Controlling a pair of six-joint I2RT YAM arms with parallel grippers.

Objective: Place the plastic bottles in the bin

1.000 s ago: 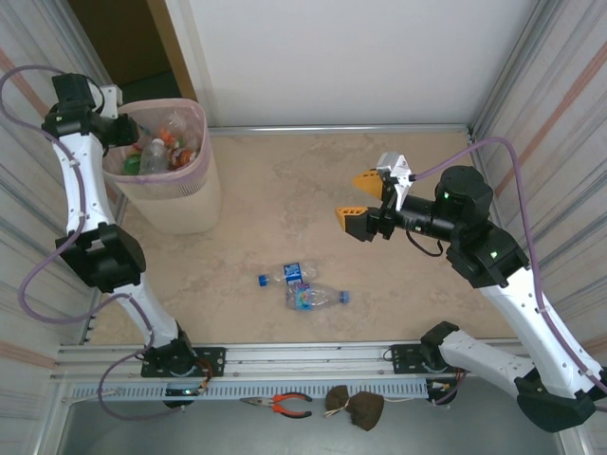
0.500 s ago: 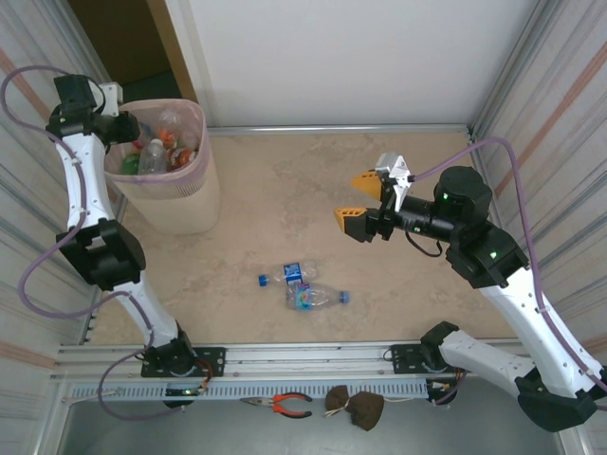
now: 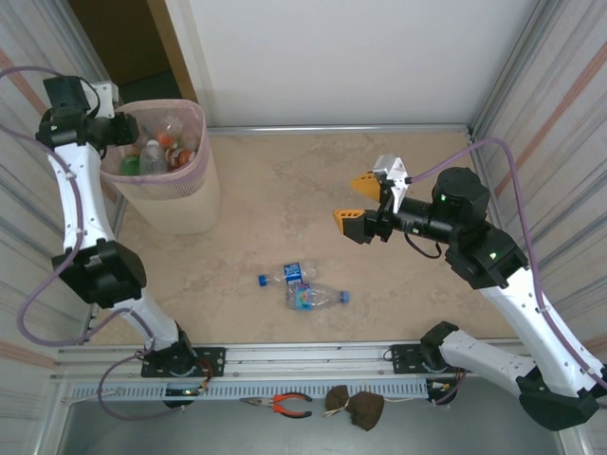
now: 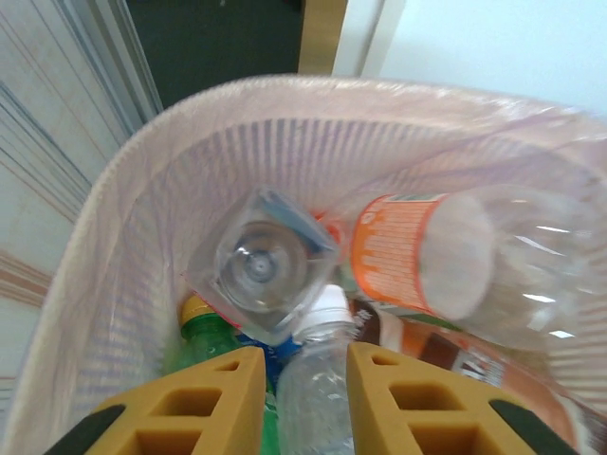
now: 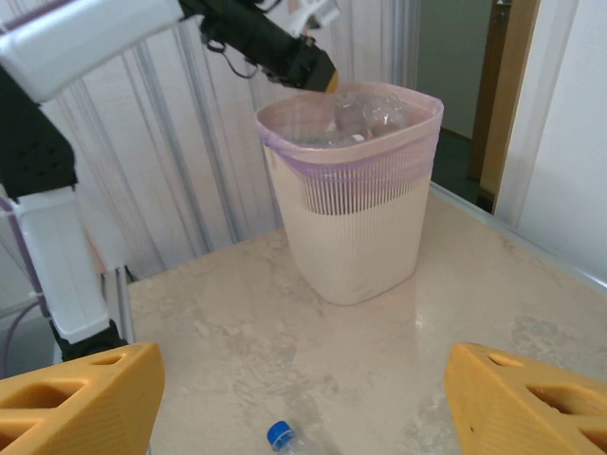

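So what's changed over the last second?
The left fingers, partly open above the bin, drifted slightly left with the arm, whose elbow drew back toward its base. Nothing grasped or released. The right fingers, open, and the two table bottles stayed put.

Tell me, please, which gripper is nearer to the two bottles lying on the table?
Right. The right gripper hovers just beyond the bottles, slightly to their right; the left gripper is far off, over the bin.
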